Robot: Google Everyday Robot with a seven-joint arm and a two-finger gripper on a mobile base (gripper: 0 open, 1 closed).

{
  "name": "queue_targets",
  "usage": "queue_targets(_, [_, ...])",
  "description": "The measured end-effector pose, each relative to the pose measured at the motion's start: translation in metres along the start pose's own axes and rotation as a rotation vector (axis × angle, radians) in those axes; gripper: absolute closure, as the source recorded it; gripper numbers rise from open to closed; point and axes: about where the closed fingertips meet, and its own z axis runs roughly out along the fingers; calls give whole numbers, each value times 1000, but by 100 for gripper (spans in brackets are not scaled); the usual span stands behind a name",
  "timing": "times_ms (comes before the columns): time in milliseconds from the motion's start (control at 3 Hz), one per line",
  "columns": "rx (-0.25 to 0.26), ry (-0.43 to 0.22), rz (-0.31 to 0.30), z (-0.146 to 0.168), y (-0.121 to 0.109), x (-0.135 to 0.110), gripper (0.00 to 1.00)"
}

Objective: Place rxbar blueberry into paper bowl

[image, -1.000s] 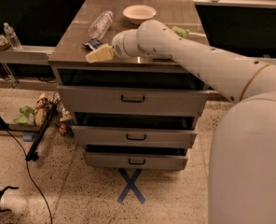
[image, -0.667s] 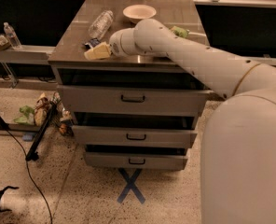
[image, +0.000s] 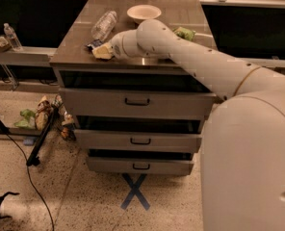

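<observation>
My gripper (image: pixel 102 51) is low over the front left part of the cabinet top (image: pixel 181 18), at the end of the pale arm that reaches in from the right. A small dark piece (image: pixel 91 45) just left of and behind the gripper looks like the rxbar blueberry, mostly hidden by the gripper. The paper bowl (image: pixel 143 12), off-white and empty, stands at the back middle of the top, well behind the gripper.
A clear plastic bottle (image: pixel 104 25) lies on its side between the gripper and the bowl. A green chip bag (image: pixel 184 32) lies behind the arm. Drawers (image: pixel 136 101) are below. Another bottle (image: pixel 11 36) stands on a left shelf, and cables and clutter (image: pixel 41 117) lie on the floor.
The gripper has stayed at the front left of the cabinet top and shifted only very slightly. The bowl, bottle and bag have not moved.
</observation>
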Motion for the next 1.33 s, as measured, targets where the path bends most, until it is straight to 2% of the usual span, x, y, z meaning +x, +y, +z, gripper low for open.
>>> queue_targets(333, [-25, -6, -4, 0, 4, 0, 80])
queue_targets(667, [-13, -35, -36, -13, -1, -8, 99])
queue_targets(1000, [-13, -36, -39, -14, -1, -8, 100])
queue_targets(1333, [51, -64, -78, -23, -25, -27, 100])
